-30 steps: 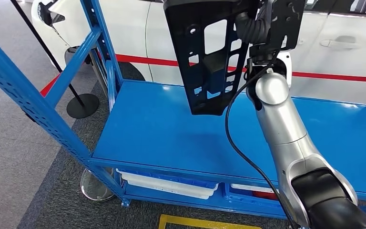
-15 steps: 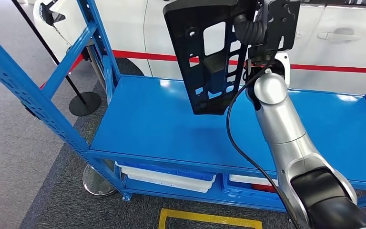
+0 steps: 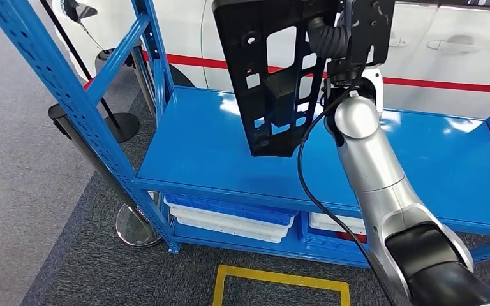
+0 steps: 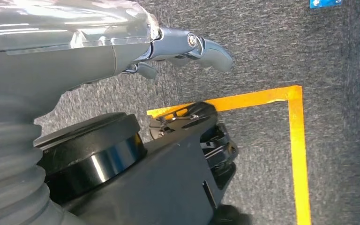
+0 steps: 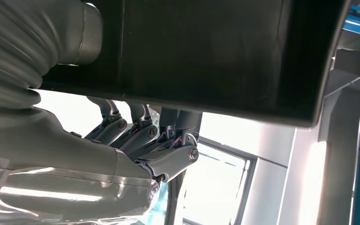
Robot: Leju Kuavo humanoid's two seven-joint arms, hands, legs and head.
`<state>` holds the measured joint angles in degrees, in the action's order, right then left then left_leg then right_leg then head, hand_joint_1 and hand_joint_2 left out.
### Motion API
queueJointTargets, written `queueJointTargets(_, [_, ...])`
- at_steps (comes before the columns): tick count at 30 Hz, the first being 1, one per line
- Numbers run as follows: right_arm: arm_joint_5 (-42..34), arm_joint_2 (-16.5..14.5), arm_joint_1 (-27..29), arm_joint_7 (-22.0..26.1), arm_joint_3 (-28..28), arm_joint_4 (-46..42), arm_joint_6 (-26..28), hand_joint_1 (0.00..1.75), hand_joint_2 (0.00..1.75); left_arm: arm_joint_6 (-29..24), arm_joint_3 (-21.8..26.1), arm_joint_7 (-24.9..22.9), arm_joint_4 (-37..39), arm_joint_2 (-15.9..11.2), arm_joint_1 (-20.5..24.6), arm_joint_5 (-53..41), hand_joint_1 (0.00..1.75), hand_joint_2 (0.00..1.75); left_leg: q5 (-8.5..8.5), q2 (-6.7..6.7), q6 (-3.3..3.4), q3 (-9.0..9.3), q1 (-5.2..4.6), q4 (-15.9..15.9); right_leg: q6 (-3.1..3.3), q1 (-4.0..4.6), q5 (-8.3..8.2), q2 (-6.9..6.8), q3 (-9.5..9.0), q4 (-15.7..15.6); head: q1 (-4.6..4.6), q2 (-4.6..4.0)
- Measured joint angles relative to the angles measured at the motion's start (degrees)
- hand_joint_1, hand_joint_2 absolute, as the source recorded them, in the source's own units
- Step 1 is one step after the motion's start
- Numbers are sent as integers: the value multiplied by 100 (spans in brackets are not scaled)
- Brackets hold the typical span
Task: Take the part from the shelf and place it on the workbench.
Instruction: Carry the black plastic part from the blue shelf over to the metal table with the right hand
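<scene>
Our right hand [image 5: 136, 145] curls its fingers up against the black perforated panel [image 3: 271, 76]; grip looks shallow, so swinging could drop it onto the blue shelf [image 3: 230, 153]. Left hand [image 4: 187, 47] hangs empty, fingers loosely apart.

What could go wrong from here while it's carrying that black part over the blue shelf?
The right hand holds the black part only at its upper end, so the long panel hanging below could swing or slip. Its lower edge hangs well above the blue shelf but might knock it if lowered. The black cable beside the arm could snag the part.
</scene>
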<state>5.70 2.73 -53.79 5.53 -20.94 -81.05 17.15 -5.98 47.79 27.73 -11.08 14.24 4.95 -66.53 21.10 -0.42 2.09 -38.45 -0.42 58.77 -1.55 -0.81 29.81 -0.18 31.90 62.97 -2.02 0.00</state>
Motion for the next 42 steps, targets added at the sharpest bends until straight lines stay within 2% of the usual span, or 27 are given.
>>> queueJointTargets(2, [22, -52, -16, 3, -13, 2, 32, 175, 175, -10, -31, 22, 0, -3, -9, -41, 0, 175, -91, 0, -57, -43, -4, -10, 50, 43, -24, 7, -231, -432, 1, 0])
queueJointTargets(5, [34, -114, -30, 2, -31, 12, 55, 175, 175, -28, -47, 44, 0, -21, -45, -68, 0, 175, -145, -2, -157, -103, 4, -19, 141, 28, -161, -14, -157, -514, 10, 0])
queueJointTargets(7, [38, -168, -37, -2, -42, 22, 57, 175, 175, -33, -51, 44, 0, -50, -73, -68, 0, 175, 220, -1, -230, -230, 22, 283, 220, -14, -299, -38, -46, -549, 4, 0])
queueJointTargets(9, [42, -206, -41, -3, -46, 25, 58, 175, 175, -33, -53, 35, 0, -79, -83, -69, 0, 175, 785, 4, -298, -413, 64, 989, 253, -8, -423, -46, 111, -540, -2, 0])
queueJointTargets(10, [42, -212, -37, -4, -48, 27, 58, 175, 175, -33, -53, 30, 0, -92, -83, -70, 0, 175, 949, 4, -327, -471, 83, 1344, 248, -6, -487, -50, 198, -531, -2, 0])
queueJointTargets(11, [42, -213, -32, -4, -49, 30, 58, 175, 175, -33, -53, 26, 0, -106, -82, -70, 0, 175, 976, 5, -349, -460, 98, 1566, 239, -6, -550, -54, 288, -519, -1, 0])
queueJointTargets(12, [43, -214, -29, -4, -51, 32, 57, 175, 175, -35, -53, 23, 0, -118, -83, -73, 0, 175, 879, 6, -363, -352, 109, 1588, 225, -8, -608, -57, 380, -502, -2, 0])
queueJointTargets(14, [43, -214, -31, -4, -52, 35, 56, 175, 175, -38, -55, 18, 0, -137, -80, -80, 0, 175, 619, 7, -365, 130, 124, 1093, 186, -16, -710, -60, 547, -450, -3, 0])
queueJointTargets(16, [42, -214, -37, -3, -45, 34, 55, 175, 175, -40, -63, 10, -1, -146, -70, -92, 0, 175, 668, 0, -318, 666, 104, 336, 122, -13, -799, -59, 652, -414, 0, 0])
queueJointTargets(17, [40, -215, -38, -3, -42, 37, 54, 175, 175, -39, -71, 7, -2, -148, -67, -102, 0, 175, 736, -6, -284, 796, 87, 102, 85, -12, -846, -62, 673, -416, 1, 0])
queueJointTargets(19, [31, -216, -32, -4, -39, 46, 51, 175, 175, -35, -89, -4, -2, -151, -71, -127, 0, 175, 723, -11, -195, 798, 67, -31, 4, -17, -950, -66, 695, -457, 5, 0])
queueJointTargets(21, [19, -215, -23, -6, -24, 65, 53, 175, 175, -27, -101, -11, -2, -154, -73, -142, 0, 175, 584, 11, -97, 719, 81, -77, -49, -33, -813, -43, 772, -371, 9, 0])
queueJointTargets(22, [16, -214, -19, -5, -15, 74, 53, 175, 175, -24, -106, -12, -2, -155, -73, -146, 0, 175, 503, 23, -54, 662, 91, -99, -61, -36, -591, -29, 850, -188, 11, 0])
queueJointTargets(24, [12, -214, -8, -4, -3, 90, 54, 175, 175, -17, -119, -12, -2, -158, -68, -157, 0, 175, 362, 36, -4, 501, 78, -101, -73, -44, -18, -13, 1047, 482, 14, 0])
queueJointTargets(25, [12, -214, 4, -3, -1, 99, 54, 175, 175, -9, -125, -12, -2, -161, -69, -162, 0, 175, 297, 37, 2, 412, 68, -95, -80, -45, 164, -10, 1119, 844, 14, 0])
queueJointTargets(26, [12, -214, 20, -2, 0, 112, 54, 175, 175, 3, -131, -14, -2, -166, -70, -166, 0, 175, 232, 37, 4, 320, 59, -85, -84, -44, 218, -9, 1134, 1103, 14, 0])
queueJointTargets(27, [12, -214, 38, -2, 2, 122, 54, 175, 175, 18, -134, -17, -2, -173, -72, -169, 0, 175, 169, 36, 1, 225, 52, -71, -80, -44, 148, -8, 1058, 1184, 14, 0])
queueJointTargets(28, [12, -214, 52, -2, 2, 130, 54, 175, 175, 30, -135, -21, -2, -178, -73, -170, 0, 175, 110, 33, -7, 133, 47, -53, -67, -42, 7, -8, 882, 1062, 14, 0])
queueJointTargets(29, [12, -214, 62, 0, 2, 132, 54, 175, 175, 42, -136, -25, -2, -183, -72, -170, 0, 175, 53, 29, -19, 50, 42, -33, -43, -38, -120, -7, 606, 756, 14, 0])
queueJointTargets(30, [12, -214, 66, 2, 2, 131, 54, 175, 175, 51, -137, -27, -2, -185, -71, -170, 0, 175, 1, 24, -39, -20, 33, -15, -10, -22, -140, -7, 278, 332, 14, 0])
queueJointTargets(32, [12, -216, 77, 21, 4, 129, 57, 175, 175, 62, -139, -28, -2, -189, -72, -172, 0, 175, -97, 20, -90, -79, 26, -12, 43, 18, -64, -6, -154, -304, 14, 0])
queueJointTargets(33, [11, -216, 82, 34, 7, 130, 60, 175, 175, 66, -140, -29, -2, -190, -73, -173, 0, 175, -149, 20, -122, -87, 30, -28, 68, 40, -27, -5, -218, -440, 20, 0])
queueJointTargets(35, [3, -216, 95, 55, 13, 140, 63, 175, 175, 72, -140, -30, -2, -199, -82, -174, 0, 175, -220, 16, -195, -102, 39, -59, 130, 34, -135, -17, -160, -493, 44, 0])
queueJointTargets(37, [-5, -219, 107, 65, 13, 155, 65, 175, 175, 77, -140, -31, -2, -212, -96, -175, 0, 175, 60, 11, -262, -204, 50, 142, 214, 1, -278, -39, -57, -533, 43, 0])
queueJointTargets(40, [-23, -222, 155, 82, 19, 170, 65, 175, 175, 80, -142, -39, -2, -232, -106, -182, 0, 175, 885, 15, -343, -456, 91, 1163, 257, -8, -494, -42, 198, -537, 29, 0])
queueJointTargets(41, [-33, -221, 185, 87, 26, 174, 64, 175, 175, 80, -143, -43, -2, -238, -106, -184, 0, 175, 973, 16, -364, -479, 101, 1472, 251, -7, -565, -42, 294, -529, 30, 0])
queueJointTargets(42, [-43, -220, 217, 94, 32, 178, 63, 175, 175, 80, -143, -45, -2, -245, -106, -184, 0, 175, 926, 16, -378, -428, 107, 1627, 239, -7, -633, -43, 391, -517, 29, 0])
